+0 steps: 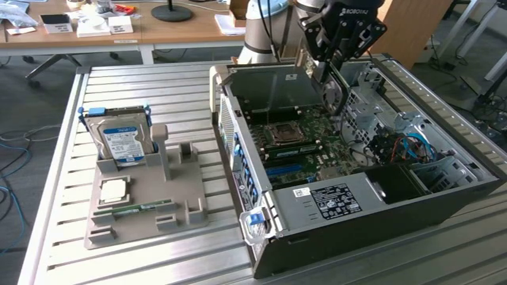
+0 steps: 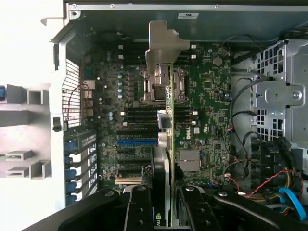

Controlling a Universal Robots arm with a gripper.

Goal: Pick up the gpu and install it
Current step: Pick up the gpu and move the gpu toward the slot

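Wrist view: the gpu (image 2: 167, 159) is seen edge-on, gripped at one end by the partly closed fingers (image 2: 140, 208). It is held over the green motherboard (image 2: 211, 96) inside the open steel tower case (image 1: 380, 214), not yet seated. For a clean fit, the thin board's connector edge is judged to need bringing parallel to the blue slot (image 2: 137, 142), with the pale bent-metal bracket (image 2: 161, 43) turned toward the case's slotted wall; the matte black cooler face is noted.
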